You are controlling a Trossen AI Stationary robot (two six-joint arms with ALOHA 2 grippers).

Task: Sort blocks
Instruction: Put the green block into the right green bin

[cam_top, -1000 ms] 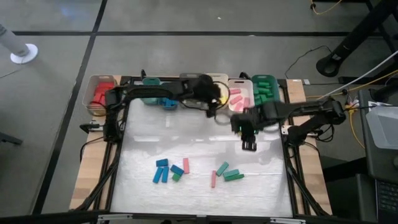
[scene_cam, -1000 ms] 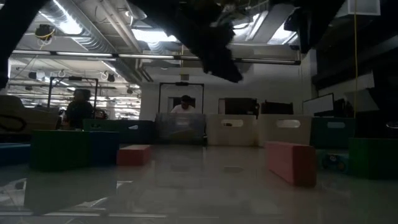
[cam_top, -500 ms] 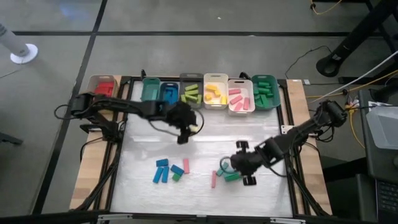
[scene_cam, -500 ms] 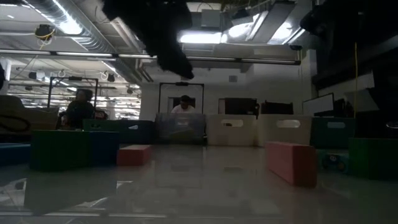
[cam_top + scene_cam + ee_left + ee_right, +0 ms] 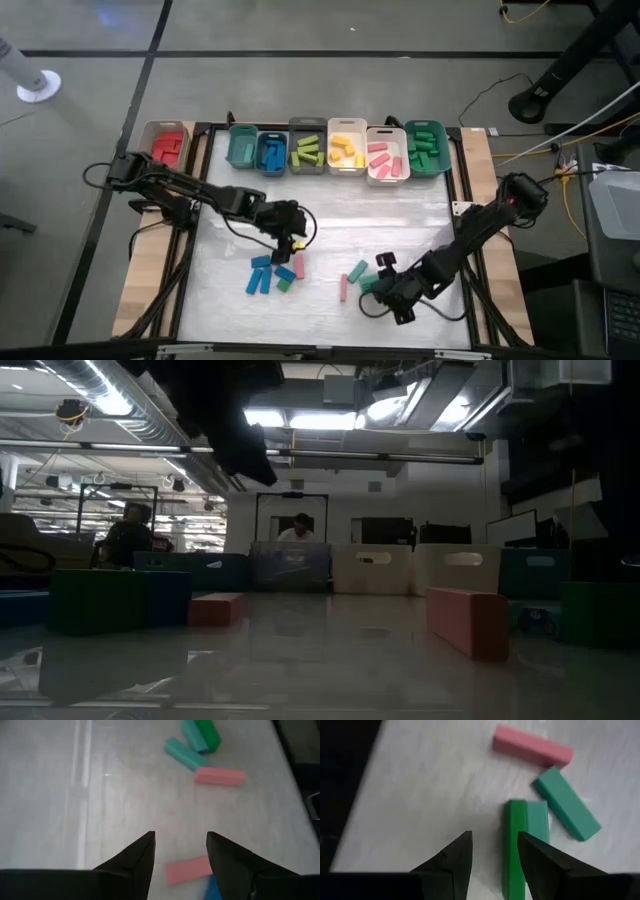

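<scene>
Table (image 5: 420,215) with blocks (image 5: 272,274), bins (image 5: 346,146)

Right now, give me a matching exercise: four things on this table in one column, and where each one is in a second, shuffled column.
1. left claw
2. right claw
3. red blocks
4. yellow blocks

A. in the tan bin at the row's left end
B. above a pink block near blue ones
C. in a white bin mid-row
D. beside a dark green block and teal blocks

Pairs: 1-B, 2-D, 3-A, 4-C

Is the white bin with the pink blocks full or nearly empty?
Neither: the white bin holds a few pink blocks, with bare floor showing between them. Two more pink blocks lie on the table.
</scene>
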